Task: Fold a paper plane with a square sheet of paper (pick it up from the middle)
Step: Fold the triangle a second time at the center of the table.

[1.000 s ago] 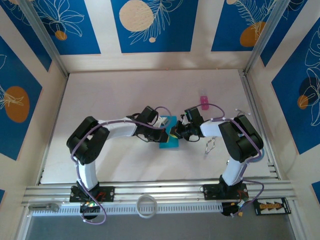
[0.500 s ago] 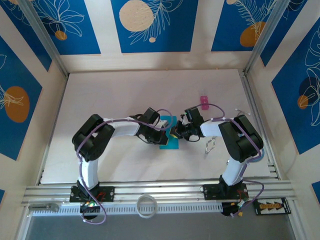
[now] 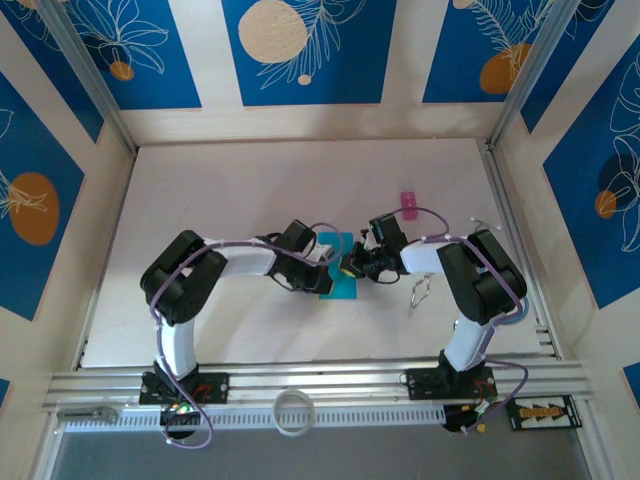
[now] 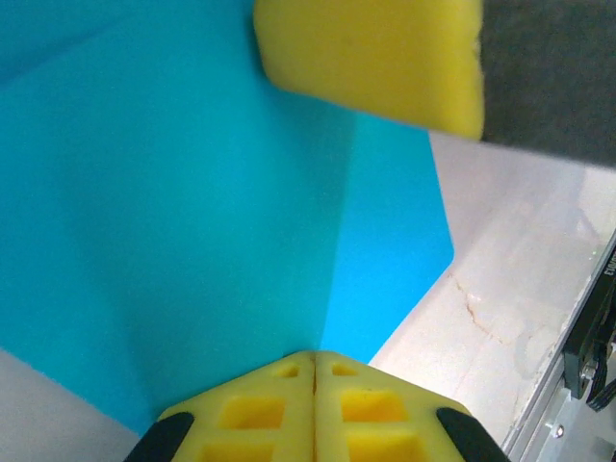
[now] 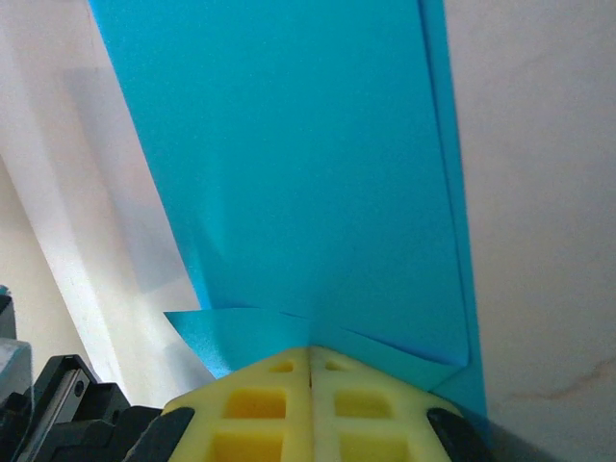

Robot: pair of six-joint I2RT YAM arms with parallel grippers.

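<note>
The square sheet of paper (image 3: 340, 287) is a creased cyan-blue piece lying mid-table between both arms. My left gripper (image 3: 329, 268) is shut, its tips resting on the paper (image 4: 192, 192) just where a crease runs up to them (image 4: 314, 354). My right gripper (image 3: 347, 268) is shut too, tips down (image 5: 310, 348) at the right edge of the paper (image 5: 308, 173), where two folded flaps meet under them. One of its yellow fingers (image 4: 366, 58) shows at the top of the left wrist view. I cannot tell whether either pair of jaws pinches the paper.
A small pink object (image 3: 408, 204) stands behind the right arm. A wire loop (image 3: 420, 290) lies right of the paper. A white ring (image 3: 293, 412) sits on the front rail (image 3: 320, 385). Patterned walls close in the table on three sides.
The left arm's elbow has shifted and its gripper has slid slightly toward the near side of the paper, uncovering more of the far end. The right arm has not moved.
</note>
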